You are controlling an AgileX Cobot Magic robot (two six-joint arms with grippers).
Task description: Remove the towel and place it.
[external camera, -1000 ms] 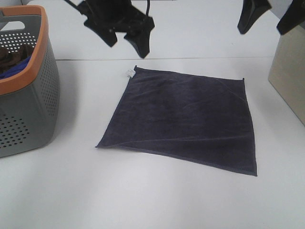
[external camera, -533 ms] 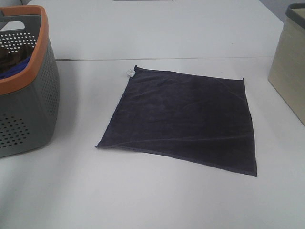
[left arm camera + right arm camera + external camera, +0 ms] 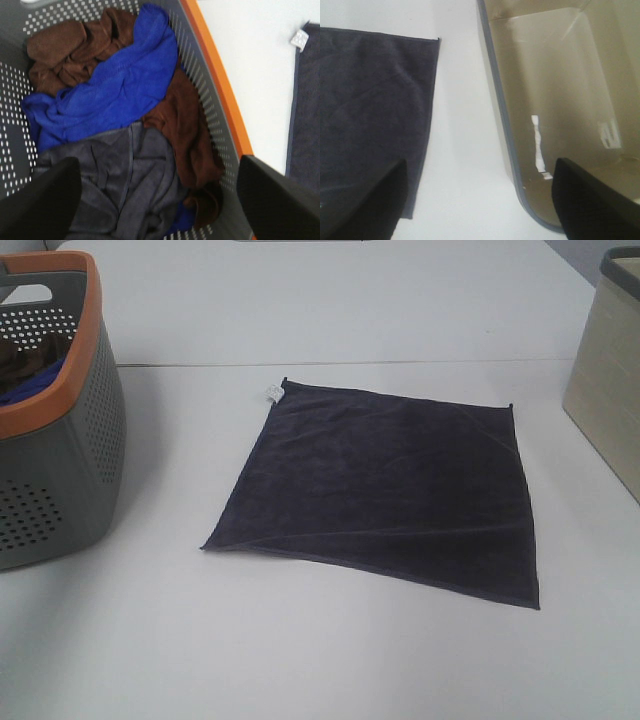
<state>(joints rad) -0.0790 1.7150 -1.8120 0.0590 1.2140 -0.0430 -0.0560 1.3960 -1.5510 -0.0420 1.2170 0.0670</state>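
Observation:
The towel (image 3: pixel 390 490), dark charcoal-purple, lies flat and spread on the white table, with its white tag (image 3: pixel 270 392) at the far left corner. Neither gripper shows in the exterior high view. In the left wrist view my left gripper (image 3: pixel 157 210) is open and empty above the basket, and the towel's edge (image 3: pixel 305 115) and tag (image 3: pixel 300 38) lie beyond the basket's rim. In the right wrist view my right gripper (image 3: pixel 480 205) is open and empty above the gap between the towel (image 3: pixel 370 100) and the beige bin.
A grey perforated basket with an orange rim (image 3: pixel 95 330) stands at the left; it holds brown cloths (image 3: pixel 185 130), a bright blue cloth (image 3: pixel 115 90) and a dark grey cloth (image 3: pixel 120 175). A beige bin (image 3: pixel 610 390) stands at the right, with nothing inside (image 3: pixel 555 90).
Both grippers, seen at the top of the exterior high view one second ago, have gone out of that view. The towel has not moved.

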